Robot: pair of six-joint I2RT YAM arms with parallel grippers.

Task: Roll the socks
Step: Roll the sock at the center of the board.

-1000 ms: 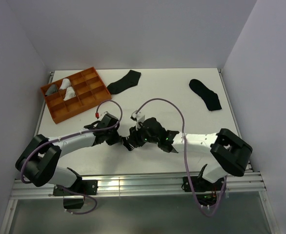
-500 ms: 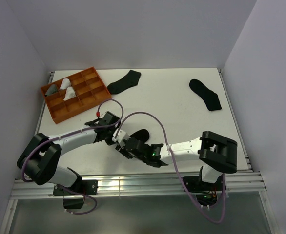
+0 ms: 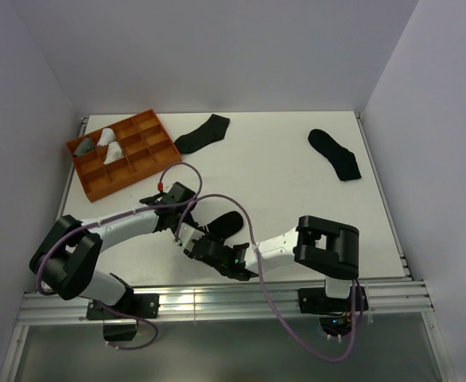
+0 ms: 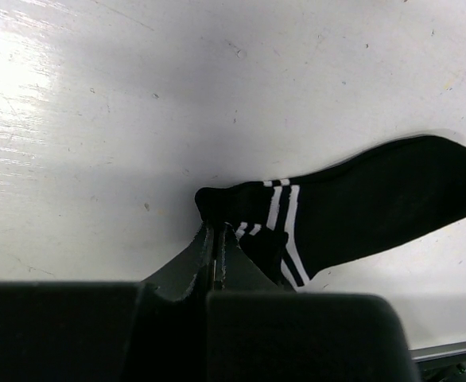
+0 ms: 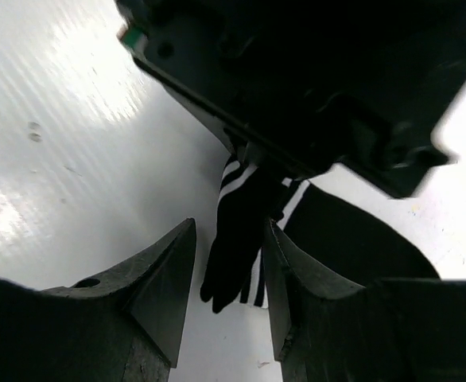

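A black sock with white stripes (image 3: pixel 227 224) lies flat on the white table near the front centre. My left gripper (image 3: pixel 187 227) is shut on its cuff; the left wrist view shows the jaws pinched together (image 4: pixel 215 231) on the cuff edge, with the sock (image 4: pixel 376 199) stretching away to the right. My right gripper (image 3: pixel 192 243) is open just in front of the left one. In the right wrist view (image 5: pixel 229 226) a loose flap of the striped cuff (image 5: pixel 237 239) hangs between its spread fingers (image 5: pixel 165 270), touching neither clearly.
An orange divided tray (image 3: pixel 79 172) at the back left holds rolled white and grey socks (image 3: pixel 110 146). A black sock (image 3: pixel 203 133) lies beside the tray, and another black sock (image 3: pixel 334 153) lies at the back right. The right arm reaches leftward across the front of the table.
The right arm has swung left and nearer, its gripper now below the left one. The striped sock, bunched between both grippers before, now lies stretched out to the right.
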